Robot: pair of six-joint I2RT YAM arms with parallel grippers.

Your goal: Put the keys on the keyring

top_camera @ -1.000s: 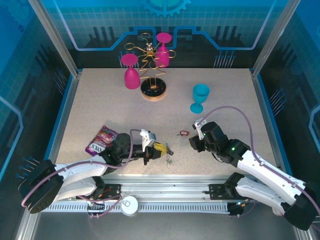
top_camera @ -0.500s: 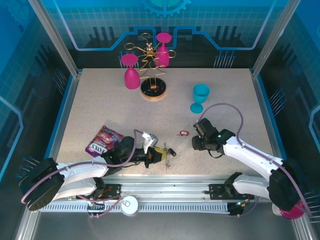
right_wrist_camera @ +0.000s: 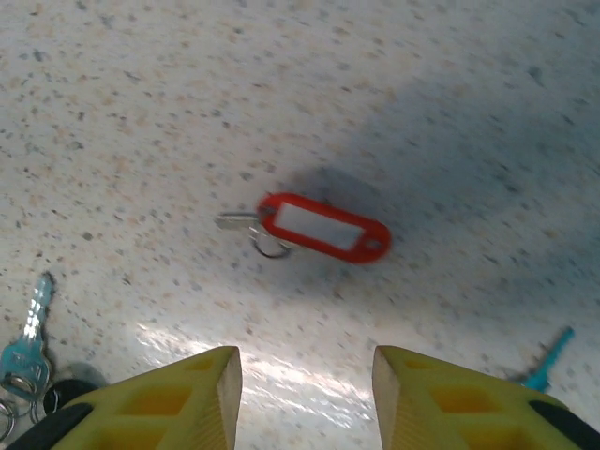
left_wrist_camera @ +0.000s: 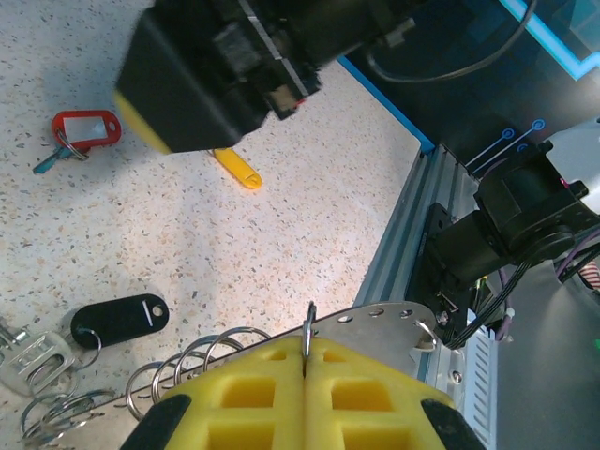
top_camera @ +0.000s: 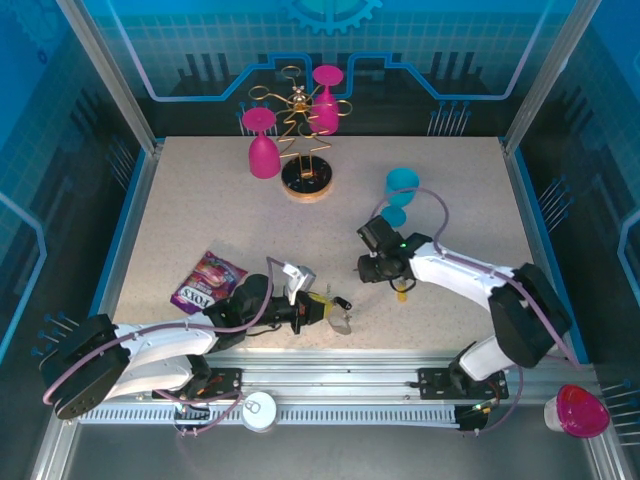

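Left pincer of mine is clamped shut on the edge of the grey keyring, whose small rings trail on the table. Right pincer hangs with jaws apart just above the red-tagged key, not touching it. Not everything is threaded yet, I judge: that key and the yellow key both lie loose, apart from the ring. Farther off, the purple snack packet, blue cup and pink cups stand well clear; nothing blocks the grab
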